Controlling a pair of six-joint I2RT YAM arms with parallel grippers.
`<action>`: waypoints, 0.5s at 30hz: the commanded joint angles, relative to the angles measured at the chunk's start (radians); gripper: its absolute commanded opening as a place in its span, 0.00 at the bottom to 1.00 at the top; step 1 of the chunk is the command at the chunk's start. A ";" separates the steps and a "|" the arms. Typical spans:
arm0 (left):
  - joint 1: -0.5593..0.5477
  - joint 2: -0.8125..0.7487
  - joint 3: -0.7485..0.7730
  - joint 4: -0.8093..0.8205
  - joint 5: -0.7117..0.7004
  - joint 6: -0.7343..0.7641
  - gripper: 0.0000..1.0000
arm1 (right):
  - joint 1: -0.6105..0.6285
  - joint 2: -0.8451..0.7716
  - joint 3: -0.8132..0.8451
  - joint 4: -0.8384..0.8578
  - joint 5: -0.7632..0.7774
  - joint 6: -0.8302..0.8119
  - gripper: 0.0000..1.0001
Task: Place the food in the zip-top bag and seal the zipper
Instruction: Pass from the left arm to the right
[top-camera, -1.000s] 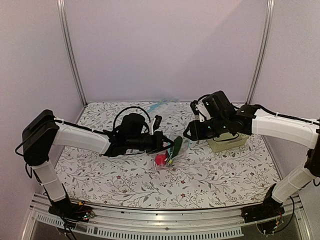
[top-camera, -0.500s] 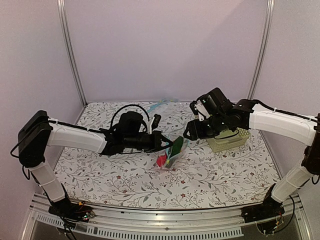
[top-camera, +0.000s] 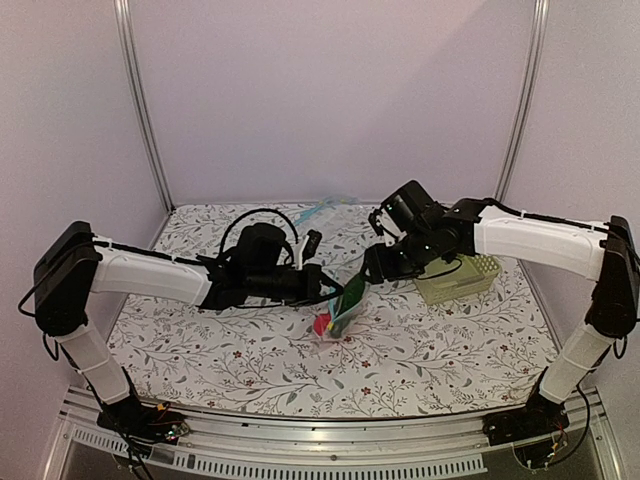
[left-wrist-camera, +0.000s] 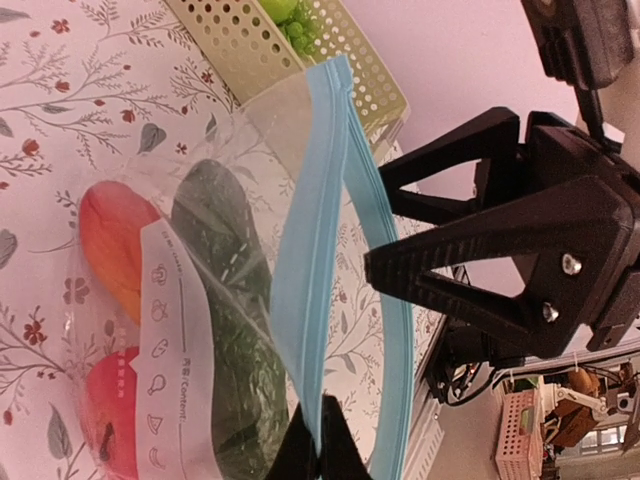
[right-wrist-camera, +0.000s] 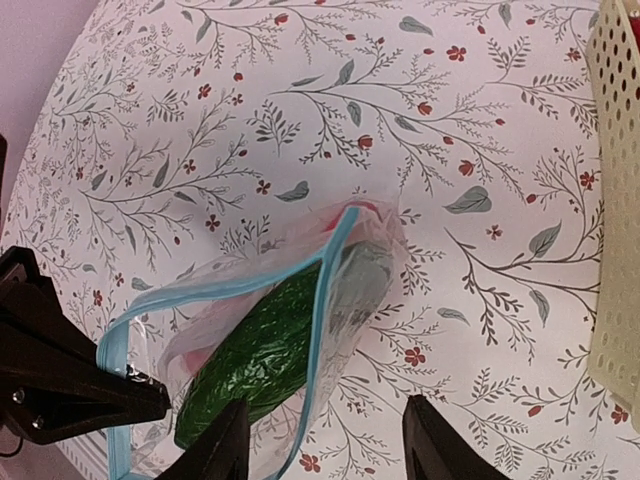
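The zip-top bag (top-camera: 338, 308) hangs tilted over the floral table, mouth up and gaping. My left gripper (left-wrist-camera: 320, 445) is shut on one lip of the zipper (left-wrist-camera: 308, 250), the light blue strip. Inside the bag lie the food pieces: a dark green cucumber (left-wrist-camera: 225, 300), an orange-red oval piece (left-wrist-camera: 110, 250) and a round red fruit (left-wrist-camera: 108, 420). My right gripper (right-wrist-camera: 330, 450) hovers open just above the bag's mouth; the other lip of the zipper (right-wrist-camera: 325, 300) runs between its spread fingers (right-wrist-camera: 225, 445) without touching them. The cucumber (right-wrist-camera: 255, 365) pokes toward the opening.
A pale yellow perforated basket (top-camera: 462, 280) stands behind the right gripper, holding green fruit (left-wrist-camera: 290, 15). A light blue item (top-camera: 320, 210) lies by the back wall. The enclosure walls and metal posts (top-camera: 140, 100) ring the table.
My right arm has swung left and closer to the bag's mouth, and its jaws have spread wider. The left gripper keeps its pinch on the blue strip, with the bag slightly raised.
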 joint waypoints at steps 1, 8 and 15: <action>0.010 -0.026 0.000 -0.033 -0.003 0.033 0.00 | -0.003 0.042 0.043 -0.004 0.007 0.008 0.48; 0.000 -0.041 0.031 -0.127 -0.035 0.103 0.01 | -0.004 0.075 0.085 -0.011 0.001 0.020 0.20; -0.008 -0.129 0.021 -0.209 -0.140 0.200 0.70 | -0.003 0.057 0.148 -0.113 0.053 0.071 0.00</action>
